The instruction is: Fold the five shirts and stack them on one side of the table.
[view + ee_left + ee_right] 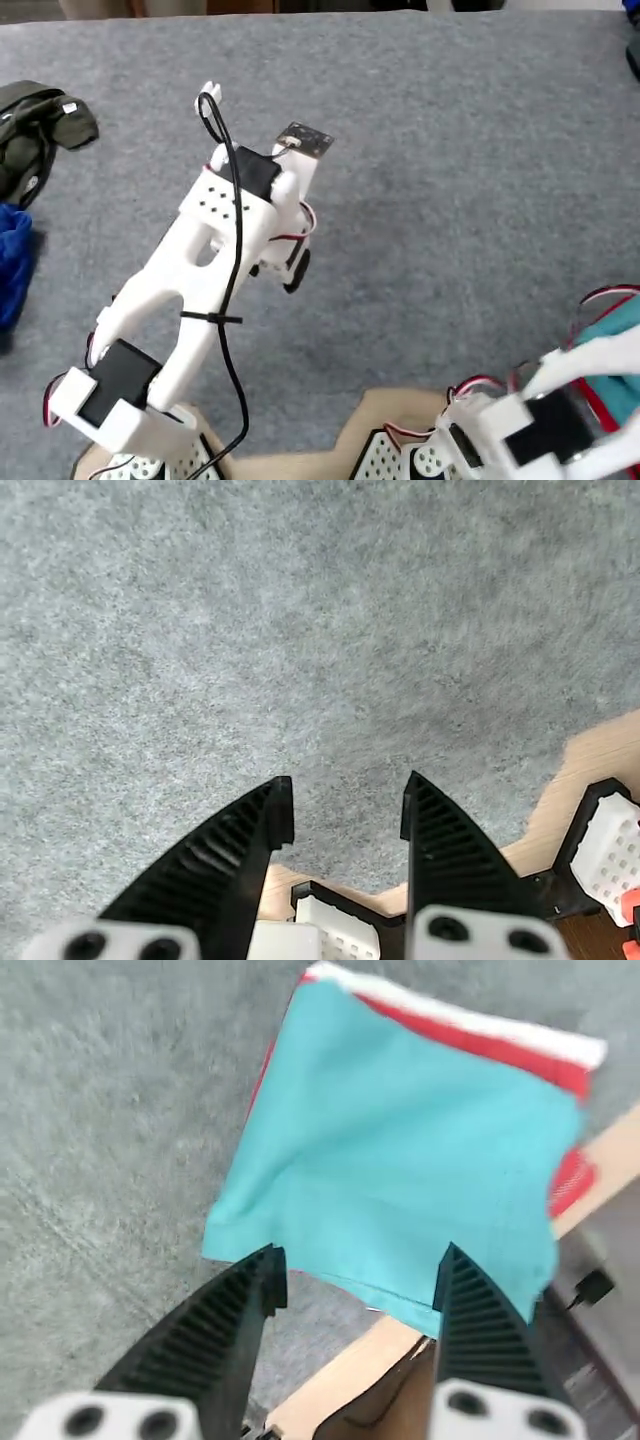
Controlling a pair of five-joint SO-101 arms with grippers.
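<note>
Shirts lie in two groups on the grey-covered bench [450,150]. At the right side, near the wooden edge, a folded teal shirt [400,1160] rests on top of a red shirt [480,1052] and a white shirt [470,1022]. This looks like the stack that the task asks for, placed at one side so that the middle is free for folding. The right hand [360,1270] hangs well above the near edge of the teal shirt with its fingers apart and nothing between them. At the far left side, an olive shirt [35,125] and a blue shirt [12,260] lie crumpled and close together, not yet folded. The left hand [345,800] is over the bare grey middle, fingers apart and empty, well apart from both crumpled shirts. By this layout, three shirts seem done and two wait. A small white tag [68,107] shows on the olive shirt, but it is too small to read, and no other writing is visible.
</note>
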